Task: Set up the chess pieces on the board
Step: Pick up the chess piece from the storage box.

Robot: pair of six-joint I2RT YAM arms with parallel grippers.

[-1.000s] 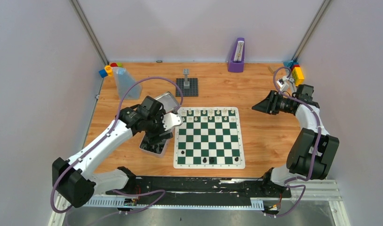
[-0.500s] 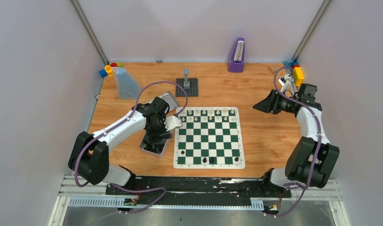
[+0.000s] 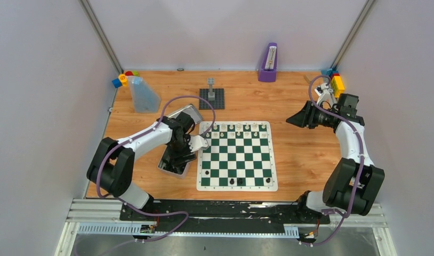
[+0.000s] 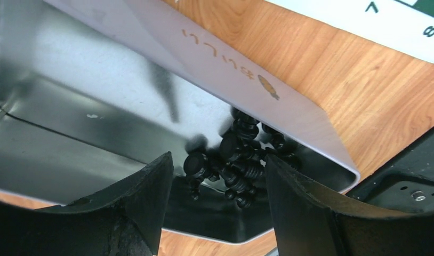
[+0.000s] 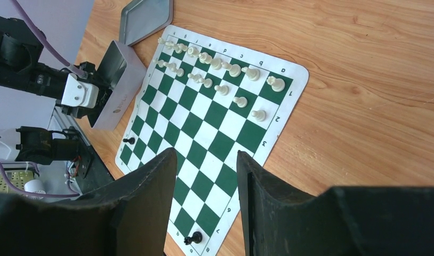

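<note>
Mostly the black chess pieces remain to place. They sit in a tangled heap at one end of the tin, which is on the surface just beside the board, on its left edge. Left hand is down in the tin, released, fingers straddling the heap, nothing gripped. Right hand hangs well off to the right of the board, fingers apart, empty.

Risks: the heap is packed, so a pinch could take two pieces or squirt one out. A finger could also catch the tin wall and shove the tin into the board, toppling the white pieces.

Heap pieces lie on their sides with long axes every way; which way the heads point is not readable. The white rows and the few black ones on the board stand upright.
</note>
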